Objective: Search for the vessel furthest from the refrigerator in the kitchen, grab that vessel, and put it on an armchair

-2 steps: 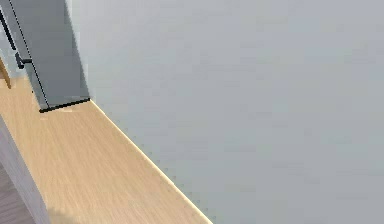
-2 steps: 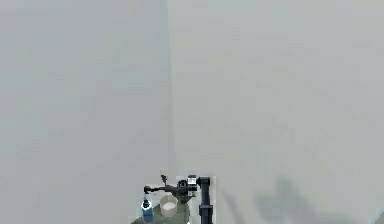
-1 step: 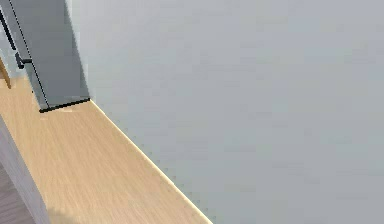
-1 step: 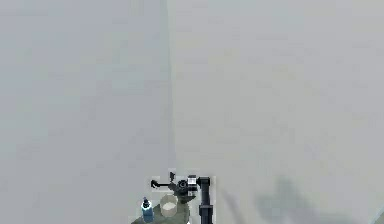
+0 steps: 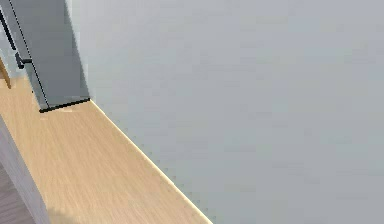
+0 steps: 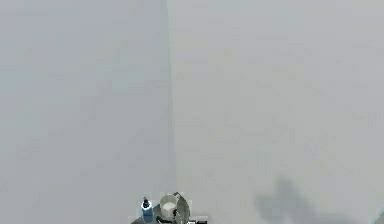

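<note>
1. Forward view: a tall grey refrigerator (image 5: 50, 50) stands at the upper left, with a dark handle on its front. Its foot sits on the wood floor (image 5: 100, 170), right where the floor meets a long pale wall (image 5: 250, 100).
2. Arm side view: bare pale wall, with a corner seam (image 6: 170, 100) running up the middle.
3. At that view's bottom edge there is a round pale thing (image 6: 172, 209), with a small dark-topped blue bit (image 6: 147, 207) just beside it on the left. Dark shapes lie under them, which I take for part of my gripper (image 6: 168, 220).
4. Jaws: I cannot tell their state. My far end is cut off by the picture's edge, so I cannot tell whether I hold anything.
5. The task's thing: the round pale thing could be the vessel, judging by its rounded rim-like outline. It is too small to be sure, and I cannot tell whether it hangs from me or merely sits near me.
6. Progress, my reading: I am by the refrigerator, so I am in or at the kitchen.
   - If the round thing is the vessel and it is in my grip, then the search and grab are done, and the carry to an armchair and the set-down are left.
   - If not, the search itself is unfinished.
7. Either way, the placing on an armchair is not yet done.
</note>
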